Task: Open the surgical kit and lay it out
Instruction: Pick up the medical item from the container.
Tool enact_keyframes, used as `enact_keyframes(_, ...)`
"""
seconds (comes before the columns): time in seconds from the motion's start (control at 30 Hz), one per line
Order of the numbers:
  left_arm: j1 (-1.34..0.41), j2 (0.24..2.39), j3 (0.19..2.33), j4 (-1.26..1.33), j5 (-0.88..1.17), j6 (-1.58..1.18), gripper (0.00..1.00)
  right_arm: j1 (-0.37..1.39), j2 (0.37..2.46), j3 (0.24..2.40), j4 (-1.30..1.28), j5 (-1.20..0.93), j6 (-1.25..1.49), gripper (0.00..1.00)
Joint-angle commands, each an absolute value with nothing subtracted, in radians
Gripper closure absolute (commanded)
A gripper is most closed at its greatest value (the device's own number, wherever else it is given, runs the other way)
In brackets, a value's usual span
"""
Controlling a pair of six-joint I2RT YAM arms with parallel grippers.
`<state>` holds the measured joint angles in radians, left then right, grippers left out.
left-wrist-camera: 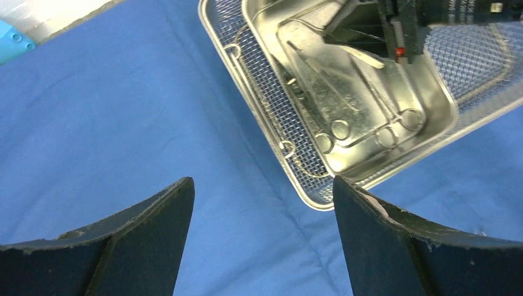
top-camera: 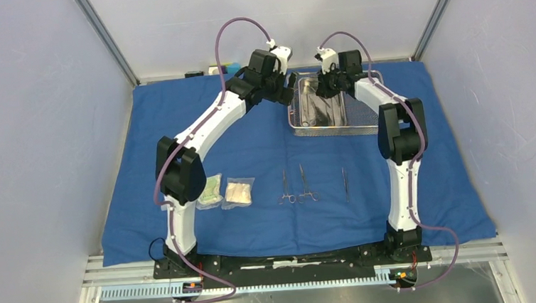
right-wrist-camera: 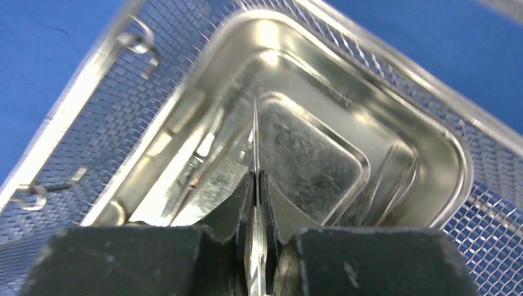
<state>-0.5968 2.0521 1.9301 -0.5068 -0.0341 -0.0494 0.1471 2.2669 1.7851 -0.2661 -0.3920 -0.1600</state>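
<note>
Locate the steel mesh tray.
In the top view, the mesh tray sits on the blue cloth at the far side, right of centre, with the right gripper over its pan.
</note>
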Motion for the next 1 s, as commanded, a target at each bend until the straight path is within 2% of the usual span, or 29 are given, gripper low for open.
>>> enact_keyframes(0.0, -0.595, 1.978, 1.959, -0.48, 0.085, -0.002, 0.11, 0.131, 2.145, 1.766, -0.102, -0.514, -0.079, 0.89)
enact_keyframes(0.2, -0.576, 1.967, 1.998, -0.473, 0.268, -0.079, 0.12, 0.101, 2.086, 1.727, 0.062, -0.677, 0.141, 0.91)
enact_keyframes(0.43, -0.526, 1.934, 1.949, -0.342, 0.545, -0.299, 0.14, 0.071, 1.946, 1.428, 0.643, -0.872, 0.692, 0.92)
enact_keyframes(0.6, -0.525, 1.903, 1.865, -0.228, 0.628, -0.399, 0.15, 0.072, 1.872, 1.235, 1.044, -0.877, 1.028, 0.94)
enact_keyframes(0.97, -0.53, 1.898, 1.677, 0.142, 0.742, -0.719, 0.34, 0.083, 1.743, 1.062, 1.281, -0.796, 1.226, 0.95)
